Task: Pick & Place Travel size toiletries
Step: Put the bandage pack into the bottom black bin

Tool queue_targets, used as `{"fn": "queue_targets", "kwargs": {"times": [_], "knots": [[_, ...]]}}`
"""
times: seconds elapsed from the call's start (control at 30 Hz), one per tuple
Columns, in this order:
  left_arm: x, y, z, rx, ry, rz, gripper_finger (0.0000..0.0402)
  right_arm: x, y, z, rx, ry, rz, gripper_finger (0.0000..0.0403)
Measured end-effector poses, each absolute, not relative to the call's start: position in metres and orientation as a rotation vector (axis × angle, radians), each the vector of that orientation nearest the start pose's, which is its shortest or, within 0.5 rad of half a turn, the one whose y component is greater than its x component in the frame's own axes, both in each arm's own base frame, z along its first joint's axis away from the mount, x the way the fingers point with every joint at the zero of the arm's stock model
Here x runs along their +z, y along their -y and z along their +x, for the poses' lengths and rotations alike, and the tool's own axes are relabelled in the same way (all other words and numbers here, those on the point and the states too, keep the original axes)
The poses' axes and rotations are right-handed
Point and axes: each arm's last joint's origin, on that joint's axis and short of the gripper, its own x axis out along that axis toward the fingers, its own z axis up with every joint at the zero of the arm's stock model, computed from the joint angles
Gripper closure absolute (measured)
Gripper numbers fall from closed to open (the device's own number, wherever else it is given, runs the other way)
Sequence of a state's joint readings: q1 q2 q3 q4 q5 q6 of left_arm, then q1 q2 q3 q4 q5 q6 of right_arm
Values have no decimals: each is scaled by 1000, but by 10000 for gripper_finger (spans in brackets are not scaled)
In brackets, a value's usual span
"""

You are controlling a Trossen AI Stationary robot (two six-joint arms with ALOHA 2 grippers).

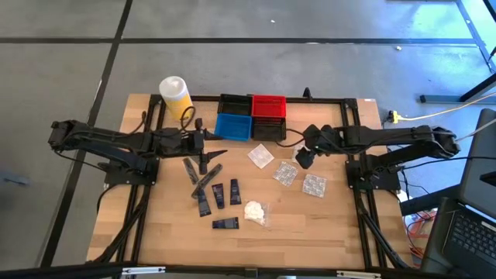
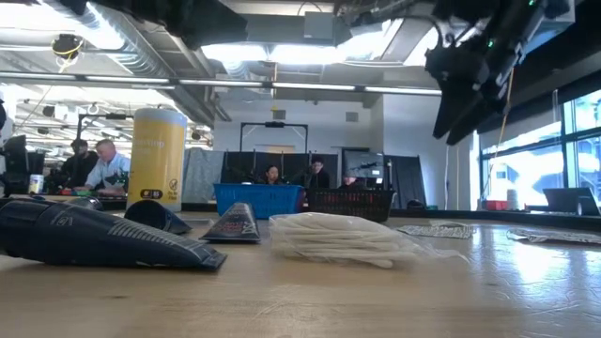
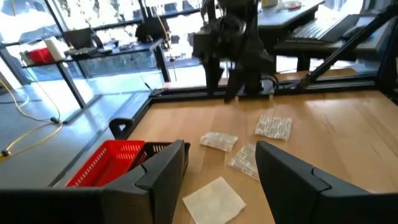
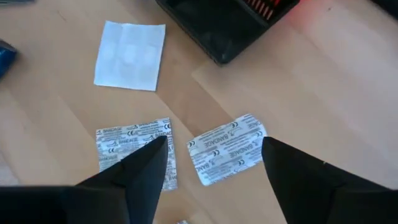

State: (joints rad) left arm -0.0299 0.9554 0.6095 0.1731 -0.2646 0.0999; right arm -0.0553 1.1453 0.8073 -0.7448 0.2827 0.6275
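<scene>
toiletries are spread over the middle of the table (image 1: 325,232): dark tubes (image 1: 219,194) are clustered below the left gripper (image 1: 203,147), a white wad (image 1: 255,211) in clear wrap is set just right of them, and one more tube (image 1: 225,223) is laid nearer the front edge. to the right, a white packet (image 1: 260,156) is placed below the bins, and three printed packets (image 1: 285,173) are laid well apart from the tubes. behind them, a blue bin (image 1: 233,126), a red bin (image 1: 268,105) and black bins (image 1: 235,103) are grouped at the far edge, with a yellow container (image 1: 176,96) at their left. the left gripper is held above the table beside the blue bin, its fingers (image 3: 163,171) parted wide and nothing held between them. the right gripper (image 1: 305,157) is held above the printed packets, raised off the surface as seen in the low view (image 2: 460,108). in the right wrist view its fingers (image 4: 146,165) are spread wide, empty, with two printed packets (image 4: 226,148) and (image 4: 133,144) seen on the table beyond them and the white packet (image 4: 130,55) farther off. people are seated in the room beyond the table in the low view.
</scene>
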Motion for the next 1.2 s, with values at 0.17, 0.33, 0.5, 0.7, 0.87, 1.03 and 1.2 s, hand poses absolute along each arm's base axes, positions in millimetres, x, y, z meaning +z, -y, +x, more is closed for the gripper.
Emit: {"fn": "queue_targets", "kwargs": {"times": [0.17,0.33,0.5,0.7,0.87,1.03,1.2], "knots": [[276,-1,213,228,-169,123,206,216,23,217,-646,-958,465,145],[277,-1,213,229,-160,122,206,202,23,233,-603,-1023,457,155],[278,-1,213,230,-152,124,206,195,15,241,-525,-1089,388,158],[278,-1,213,230,-150,130,206,187,-6,242,-453,-1169,320,162],[278,-1,213,229,-148,136,206,181,-16,238,-465,-1226,235,166],[278,-1,213,229,-148,137,206,176,-19,235,-517,-1255,150,166],[278,-1,213,229,-148,144,206,171,-20,236,-533,-1279,78,168]]}}
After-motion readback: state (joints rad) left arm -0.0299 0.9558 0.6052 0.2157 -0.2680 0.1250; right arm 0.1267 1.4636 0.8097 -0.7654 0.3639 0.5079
